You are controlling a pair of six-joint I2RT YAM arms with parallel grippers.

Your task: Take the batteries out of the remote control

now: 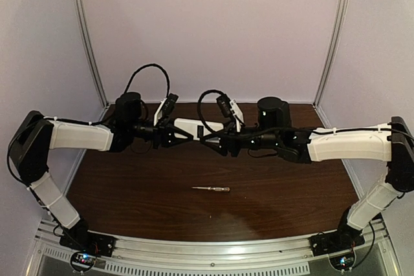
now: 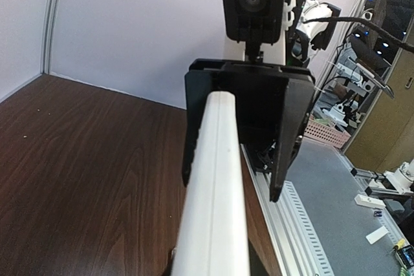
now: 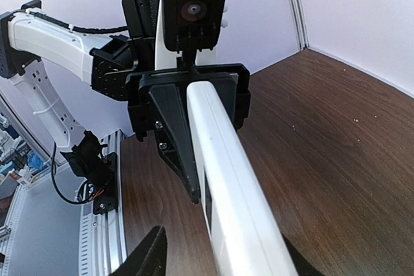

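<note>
The white remote control [image 1: 187, 125] hangs level in the air between my two arms, over the back of the table. My left gripper [image 1: 169, 135] is shut on its left end; in the left wrist view the remote [image 2: 217, 185] runs straight out from those jaws. My right gripper [image 1: 217, 137] straddles the other end with its jaws open. In the right wrist view its left finger [image 3: 145, 256] stands clear of the remote [image 3: 226, 159], with a gap between them. A dark slot shows on the remote's side. The batteries are hidden.
A thin screwdriver [image 1: 211, 189] with a clear handle lies on the brown table [image 1: 129, 192], nearer the front than the arms. A tiny speck [image 1: 208, 214] lies in front of it. Pale walls stand at the back and sides, and a metal rail [image 1: 213, 250] runs along the near edge.
</note>
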